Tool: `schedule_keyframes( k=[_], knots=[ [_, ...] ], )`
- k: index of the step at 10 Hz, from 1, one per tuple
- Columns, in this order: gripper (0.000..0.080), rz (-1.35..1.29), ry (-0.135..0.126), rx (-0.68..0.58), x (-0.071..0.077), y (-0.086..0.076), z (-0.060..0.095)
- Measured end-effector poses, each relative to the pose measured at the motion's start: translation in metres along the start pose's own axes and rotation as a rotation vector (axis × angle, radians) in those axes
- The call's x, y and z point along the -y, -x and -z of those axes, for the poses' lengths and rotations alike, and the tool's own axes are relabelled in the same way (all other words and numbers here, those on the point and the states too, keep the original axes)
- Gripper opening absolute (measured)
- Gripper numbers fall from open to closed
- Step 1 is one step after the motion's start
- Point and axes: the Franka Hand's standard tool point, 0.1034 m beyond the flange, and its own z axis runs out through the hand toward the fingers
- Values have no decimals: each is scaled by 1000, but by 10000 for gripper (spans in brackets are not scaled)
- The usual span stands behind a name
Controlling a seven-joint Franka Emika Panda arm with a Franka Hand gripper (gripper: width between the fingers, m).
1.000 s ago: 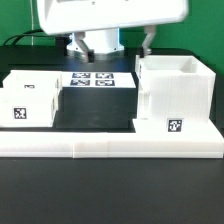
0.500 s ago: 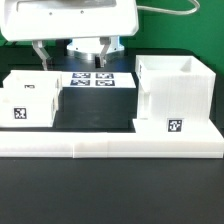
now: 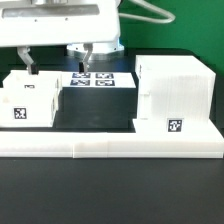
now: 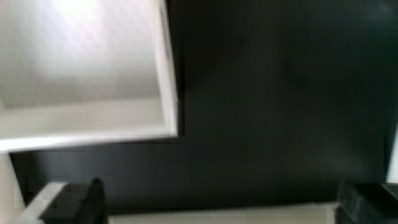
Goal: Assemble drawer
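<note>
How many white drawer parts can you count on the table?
3: two low trays at the exterior view's left, the tall housing at its right; more may be hidden.

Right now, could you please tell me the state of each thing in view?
Gripper: open, empty.
Housing: upright, apart from the trays.
Trays: resting on the table, outside the housing, not gripped.

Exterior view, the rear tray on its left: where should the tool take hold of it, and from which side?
Probably from above, closing on one thin upright side wall of the tray. It sits open side up, so its rim is exposed, while the whole body looks wide for the jaws. The tool hangs open above it.
</note>
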Motion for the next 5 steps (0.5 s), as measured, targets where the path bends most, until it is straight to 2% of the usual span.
schedule_keyframes(
  k=[3,4,5],
  knots=[
    [649,13,29,13,-11,25,-27],
    [649,13,35,15,-12,28,-33],
    [649,14,35,11,-11,26,-31]
  ],
)
